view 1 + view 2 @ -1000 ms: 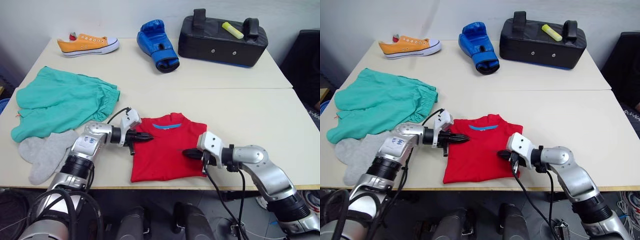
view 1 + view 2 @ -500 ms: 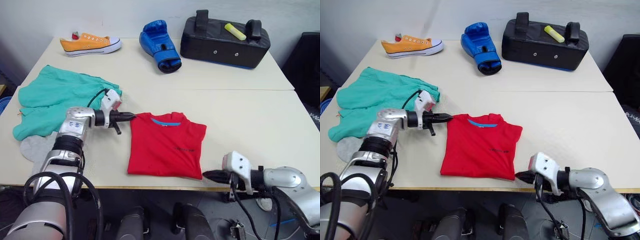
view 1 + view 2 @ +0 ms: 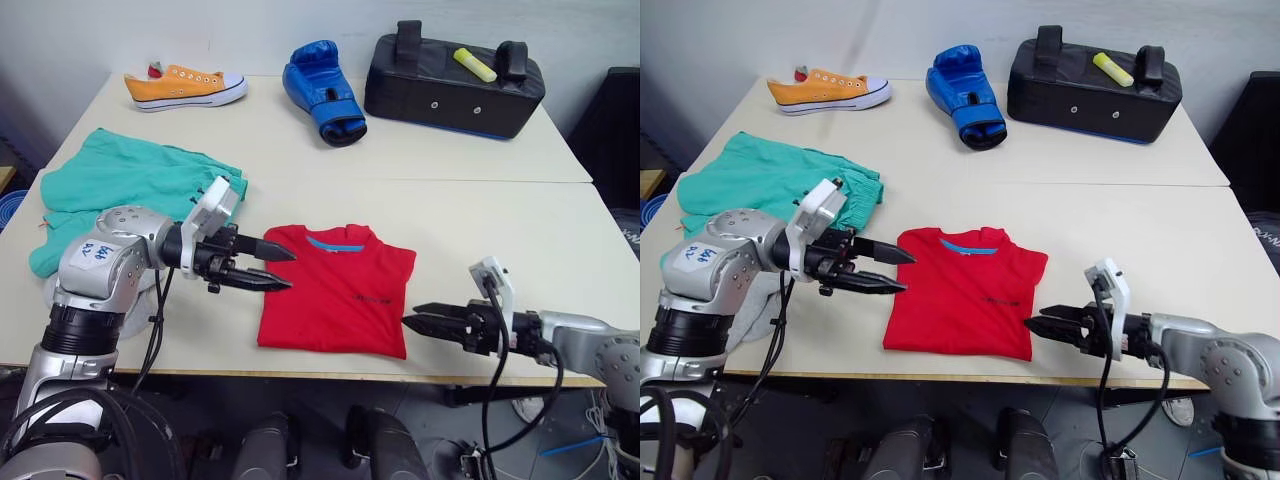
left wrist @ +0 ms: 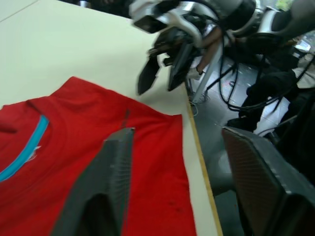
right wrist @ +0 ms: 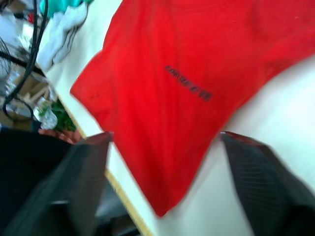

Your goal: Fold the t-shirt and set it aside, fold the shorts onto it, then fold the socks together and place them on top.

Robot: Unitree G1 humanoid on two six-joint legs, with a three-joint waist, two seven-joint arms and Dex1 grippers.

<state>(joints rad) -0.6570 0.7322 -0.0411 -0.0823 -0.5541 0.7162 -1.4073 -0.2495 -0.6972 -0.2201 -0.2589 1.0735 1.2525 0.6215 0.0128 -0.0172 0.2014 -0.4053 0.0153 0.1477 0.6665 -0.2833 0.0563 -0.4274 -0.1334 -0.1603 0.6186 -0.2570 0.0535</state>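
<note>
The red t-shirt (image 3: 335,290) lies folded into a rectangle at the front middle of the table, collar facing away from me. My left gripper (image 3: 290,269) is open, its tips at the shirt's left edge near the collar. At the shirt's front right corner my right gripper (image 3: 412,317) hovers by the table edge, open and holding nothing. The teal shorts (image 3: 130,185) lie spread out on the left. Mostly hidden behind my left arm are the grey socks (image 5: 61,32), just in front of the shorts.
Along the table's (image 3: 500,230) far side lie an orange sneaker (image 3: 185,85), a blue boxing glove (image 3: 325,90) and a black pad (image 3: 455,75) with a yellow marker on it. The front edge runs just below the shirt.
Both grippers have gone from shut to open. They rose a little and now hover by the shirt's left edge and front right corner. The shirt lies flatter.
</note>
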